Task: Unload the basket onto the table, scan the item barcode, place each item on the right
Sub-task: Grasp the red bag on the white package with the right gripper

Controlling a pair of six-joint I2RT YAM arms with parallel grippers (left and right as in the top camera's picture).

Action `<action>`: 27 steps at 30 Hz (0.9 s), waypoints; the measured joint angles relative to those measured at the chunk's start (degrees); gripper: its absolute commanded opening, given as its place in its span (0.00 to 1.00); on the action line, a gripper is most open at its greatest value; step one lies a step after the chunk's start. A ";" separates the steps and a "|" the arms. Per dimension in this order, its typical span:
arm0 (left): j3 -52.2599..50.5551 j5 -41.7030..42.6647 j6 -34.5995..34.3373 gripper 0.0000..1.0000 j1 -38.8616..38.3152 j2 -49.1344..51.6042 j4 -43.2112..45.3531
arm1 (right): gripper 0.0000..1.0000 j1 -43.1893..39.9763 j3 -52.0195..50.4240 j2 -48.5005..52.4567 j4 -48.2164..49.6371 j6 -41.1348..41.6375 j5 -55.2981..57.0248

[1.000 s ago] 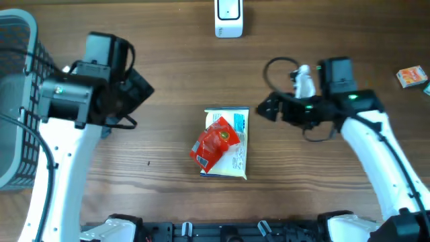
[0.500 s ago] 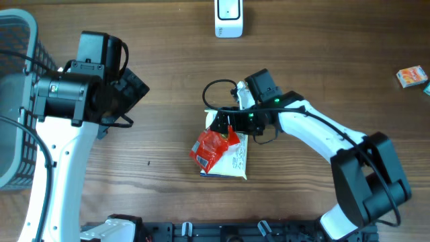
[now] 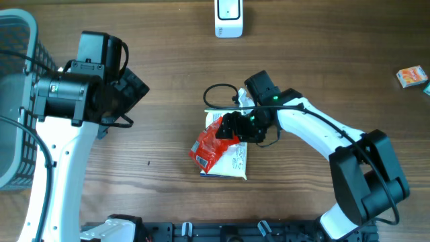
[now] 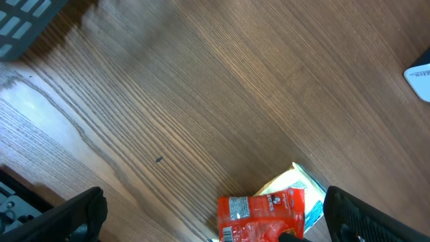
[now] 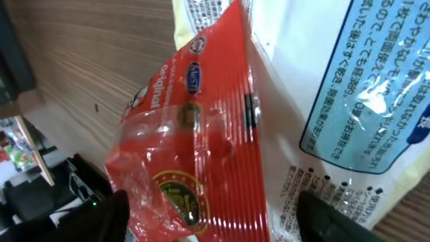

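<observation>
The right gripper [image 3: 230, 129] has its jaws spread astride the upper end of the red packet [image 3: 211, 146]. They are not clamped on it: in the wrist view one finger is over the white pack [image 3: 235, 163], clear of the red. The packet lies aslant on that pack (crinkled, label up) at mid-table [image 3: 175, 54]. The left gripper [image 3: 138, 89] is held above bare wood well to the left, jaws wide with nothing between them. A basket [image 3: 13, 101] sits at the left edge. A white device [image 3: 228, 19] stands at the far edge, well apart from the packet. A small box [image 3: 410, 76] lies far right.
</observation>
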 measured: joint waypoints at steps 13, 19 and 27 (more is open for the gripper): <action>0.00 0.00 0.00 1.00 0.00 0.00 0.00 | 0.93 4.83 0.31 0.00 3.91 0.31 1.88; 0.00 0.00 0.00 1.00 0.00 0.00 -0.02 | 0.82 4.85 0.31 0.50 5.60 3.08 6.32; 0.00 0.00 0.00 1.00 0.00 0.00 -0.02 | 0.19 7.48 0.44 3.69 10.49 5.92 6.08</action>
